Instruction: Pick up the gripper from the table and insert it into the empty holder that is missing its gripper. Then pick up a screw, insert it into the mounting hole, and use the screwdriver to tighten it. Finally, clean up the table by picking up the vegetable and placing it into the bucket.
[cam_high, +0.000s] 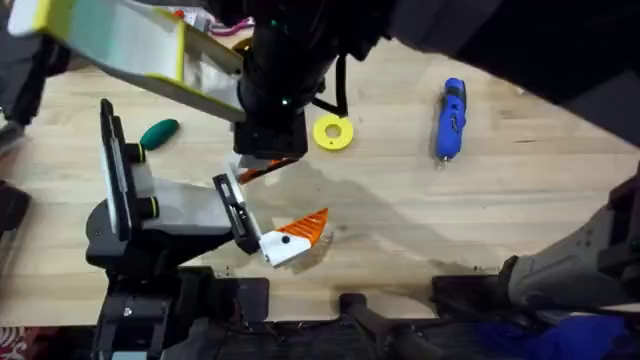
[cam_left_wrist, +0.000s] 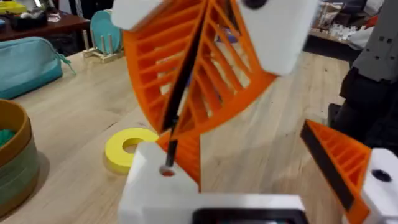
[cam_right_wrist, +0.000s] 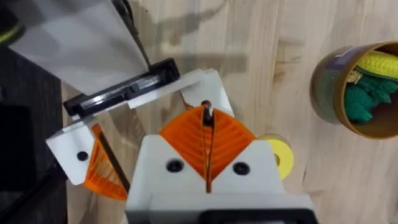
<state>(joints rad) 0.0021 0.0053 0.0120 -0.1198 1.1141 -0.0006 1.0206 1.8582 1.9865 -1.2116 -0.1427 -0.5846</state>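
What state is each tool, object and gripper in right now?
bucket: upright, yellow and green items inside.
screwdriver: lying flat on the table.
vegetable: lying on the table, outside the bucket.
yellow ring: flat on the table.
right gripper: shut on a screw.
left gripper: open.

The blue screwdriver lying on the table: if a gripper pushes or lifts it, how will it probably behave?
The screwdriver looks rigid, so it should not bend when lifted. Its body is cylindrical and it lies flat on the table, so a sideways push would probably make it roll. The casing appears smooth, so a grip near one end may slip or let it tilt.
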